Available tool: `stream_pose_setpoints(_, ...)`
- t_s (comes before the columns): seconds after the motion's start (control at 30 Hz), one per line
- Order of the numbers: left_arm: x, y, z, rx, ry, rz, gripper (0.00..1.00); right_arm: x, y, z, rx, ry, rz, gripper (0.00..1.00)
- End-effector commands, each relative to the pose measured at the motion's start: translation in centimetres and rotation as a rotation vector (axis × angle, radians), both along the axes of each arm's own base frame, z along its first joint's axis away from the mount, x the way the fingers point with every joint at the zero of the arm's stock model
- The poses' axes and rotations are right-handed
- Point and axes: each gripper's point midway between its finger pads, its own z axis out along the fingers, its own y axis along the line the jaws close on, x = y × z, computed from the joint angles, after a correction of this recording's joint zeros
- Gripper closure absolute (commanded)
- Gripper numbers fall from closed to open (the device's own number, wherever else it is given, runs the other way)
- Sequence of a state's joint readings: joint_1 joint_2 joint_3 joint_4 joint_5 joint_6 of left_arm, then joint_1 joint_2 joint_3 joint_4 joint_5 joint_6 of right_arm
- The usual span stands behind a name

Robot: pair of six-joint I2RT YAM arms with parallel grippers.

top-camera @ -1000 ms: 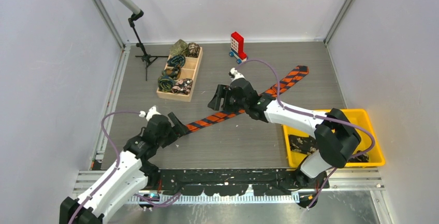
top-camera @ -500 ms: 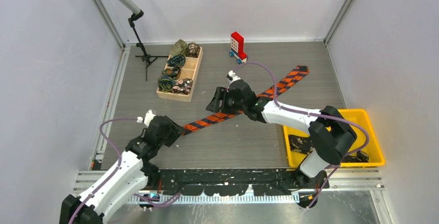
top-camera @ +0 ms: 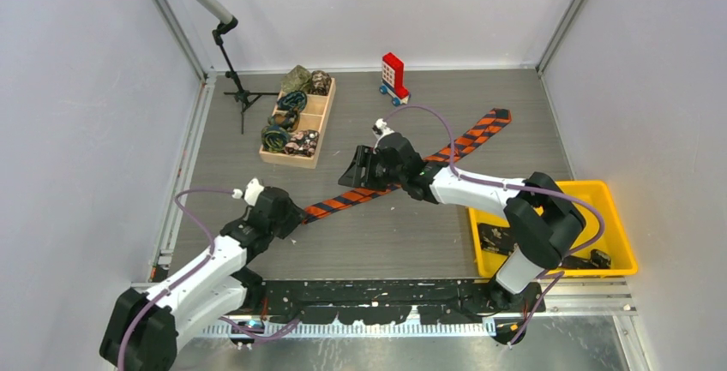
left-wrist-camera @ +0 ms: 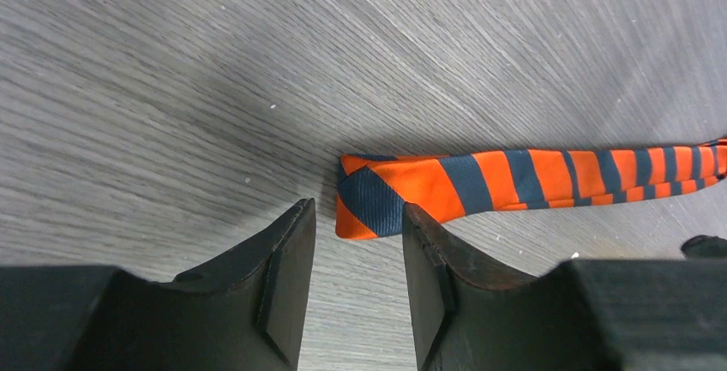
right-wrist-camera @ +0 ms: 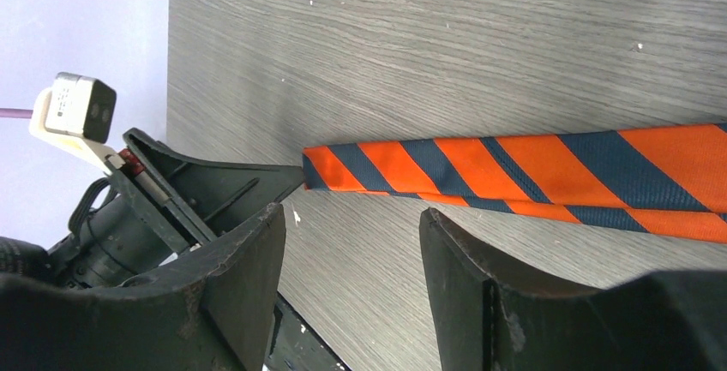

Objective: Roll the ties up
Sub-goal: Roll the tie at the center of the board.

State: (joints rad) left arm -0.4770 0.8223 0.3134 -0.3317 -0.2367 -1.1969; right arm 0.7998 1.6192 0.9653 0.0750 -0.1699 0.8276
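Only your top view shows the wide end of the orange tie (top-camera: 480,127), upper right, left wrist view its narrow tip between half-parted left fingers (left-wrist-camera: 287,285), ungripped, right fingers (right-wrist-camera: 231,294) spread wide, empty.

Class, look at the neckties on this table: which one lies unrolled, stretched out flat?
The orange-and-dark-blue striped fabric necktie, stretched diagonally across the grey table. The other ties sit coiled in the wooden tray.

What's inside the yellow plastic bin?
In the yellow plastic bin: dark pale-specked fabric at the left end, a dark object at the right. The right arm covers the middle.
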Motion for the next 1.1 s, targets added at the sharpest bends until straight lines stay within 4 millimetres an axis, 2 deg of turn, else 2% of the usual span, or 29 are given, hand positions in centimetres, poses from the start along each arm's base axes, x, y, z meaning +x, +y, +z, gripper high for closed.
stream_pose_setpoints(0.0,1.8,-0.2,0.4,0.024,-0.053,-0.012,0.57,0.0,0.7,0.7,0.045,-0.019,0.014,0.37)
stream_pose_setpoints(0.2,1.7,-0.1,-0.9,0.056,-0.011,-0.02,0.63,-0.1,0.6,0.7,0.042,-0.023,0.02,0.37)
stream_pose_setpoints(0.4,1.9,-0.2,-1.0,0.059,-0.048,-0.04,0.72,-0.2,0.7,0.4,0.038,-0.02,0.025,0.37)
stream_pose_setpoints(0.57,1.8,0.2,-0.9,0.081,-0.039,-0.037,0.91,-0.1,0.9,0.4,0.044,-0.015,0.029,0.38)
stream_pose_setpoints(0.67,1.6,0.4,-0.5,0.094,-0.038,-0.039,0.98,-0.1,1.0,0.4,0.045,-0.016,0.029,0.4)
stream_pose_setpoints(0.73,1.5,0.6,0.0,0.098,-0.048,-0.039,1.0,-0.1,1.1,0.4,0.048,-0.013,0.024,0.41)
stream_pose_setpoints(0.83,1.4,0.9,0.6,0.107,-0.069,-0.043,1.0,-0.4,1.9,0.4,0.055,-0.01,0.03,0.42)
stream_pose_setpoints(0.97,1.0,1.1,1.0,0.118,-0.081,-0.059,1.0,-0.9,4.2,1.2,0.082,-0.006,0.047,0.44)
stream_pose_setpoints(1.07,0.7,1.3,1.0,0.122,-0.076,-0.064,1.0,-1.3,6.5,1.9,0.124,0.018,0.069,0.53)
